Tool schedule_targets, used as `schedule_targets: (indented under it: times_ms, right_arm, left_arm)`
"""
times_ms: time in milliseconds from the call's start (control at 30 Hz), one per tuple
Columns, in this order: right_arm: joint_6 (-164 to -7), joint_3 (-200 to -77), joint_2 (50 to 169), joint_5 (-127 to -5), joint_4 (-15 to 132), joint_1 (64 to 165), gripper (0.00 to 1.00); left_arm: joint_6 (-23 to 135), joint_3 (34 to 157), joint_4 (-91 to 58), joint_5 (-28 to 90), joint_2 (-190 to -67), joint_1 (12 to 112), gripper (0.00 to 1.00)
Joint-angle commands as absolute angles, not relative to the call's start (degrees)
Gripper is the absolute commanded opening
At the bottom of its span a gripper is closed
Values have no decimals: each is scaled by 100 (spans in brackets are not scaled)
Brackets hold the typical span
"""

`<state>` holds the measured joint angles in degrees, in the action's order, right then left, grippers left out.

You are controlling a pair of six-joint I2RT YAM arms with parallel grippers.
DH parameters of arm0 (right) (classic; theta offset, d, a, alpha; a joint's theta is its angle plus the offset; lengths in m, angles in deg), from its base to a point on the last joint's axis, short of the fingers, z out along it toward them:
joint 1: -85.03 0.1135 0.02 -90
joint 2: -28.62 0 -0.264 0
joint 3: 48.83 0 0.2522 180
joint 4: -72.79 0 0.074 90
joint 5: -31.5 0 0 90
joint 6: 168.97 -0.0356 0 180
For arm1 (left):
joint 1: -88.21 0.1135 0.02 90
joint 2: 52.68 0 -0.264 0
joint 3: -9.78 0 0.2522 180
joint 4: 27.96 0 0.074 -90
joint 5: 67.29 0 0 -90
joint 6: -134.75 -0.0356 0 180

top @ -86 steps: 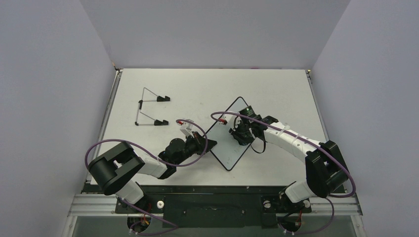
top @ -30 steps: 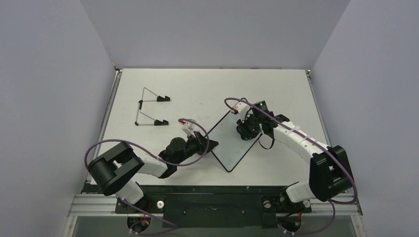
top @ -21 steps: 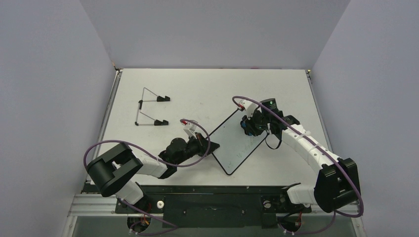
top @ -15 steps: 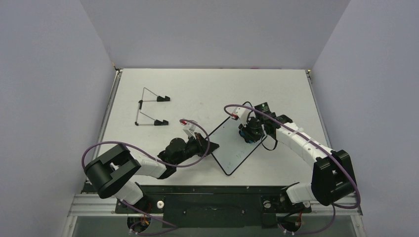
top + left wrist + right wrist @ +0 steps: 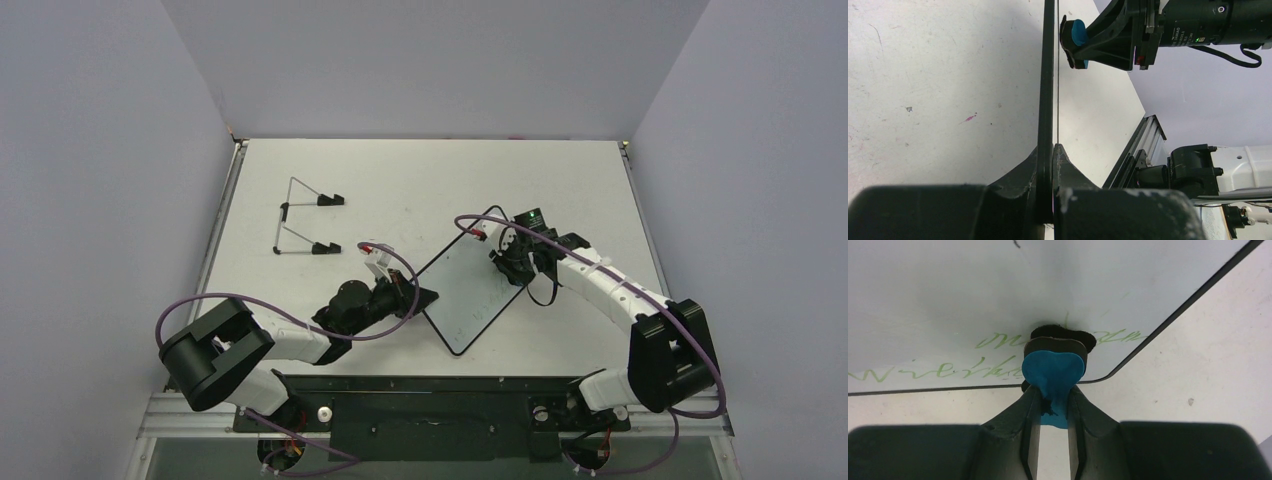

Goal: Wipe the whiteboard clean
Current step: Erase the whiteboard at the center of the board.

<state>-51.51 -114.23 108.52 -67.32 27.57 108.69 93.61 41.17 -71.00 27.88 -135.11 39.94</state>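
The whiteboard sits a little right of the centre of the surface, turned like a diamond. The left jaws are clenched on its black rim at the 9 o'clock corner, most likely to pin it so wiping cannot shove it about (whether it lies flat or is tipped up, I cannot tell). The right jaws grasp the blue-and-black eraser, its pad pressed to the board's face near the 2 o'clock edge, just by a rounded corner. There is green handwriting on both sides of the pad, so the erasing looks unfinished. The surface is white and lightly scuffed. A wire stand lies well apart toward 10 o'clock. Plain pale walls close it in at 9, 12 and 3 o'clock.
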Motion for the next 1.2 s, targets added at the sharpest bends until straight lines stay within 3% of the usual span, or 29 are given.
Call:
schedule_targets:
  times_ms: [0,267,567,1000,1167]
  right_arm:
    - [-5449,-11414,10842,-6507,3151,10930,0]
    - [-4227,-11606,10987,-7824,1993,11539,0]
    - [-5485,-11424,10865,-6392,3143,10966,0]
    - [-4361,-11617,11038,-7772,2071,11461,0]
    - [-5060,-11515,11035,-6838,2813,11233,0]
  left_arm:
    - [9310,4242,-7643,2850,-13413,4020,0]
    - [9304,4227,-7571,2816,-13337,4019,0]
    - [9305,4279,-7602,2842,-13419,4020,0]
    - [9262,4280,-7520,2860,-13338,4022,0]
    - [9240,4310,-7490,2877,-13355,4022,0]
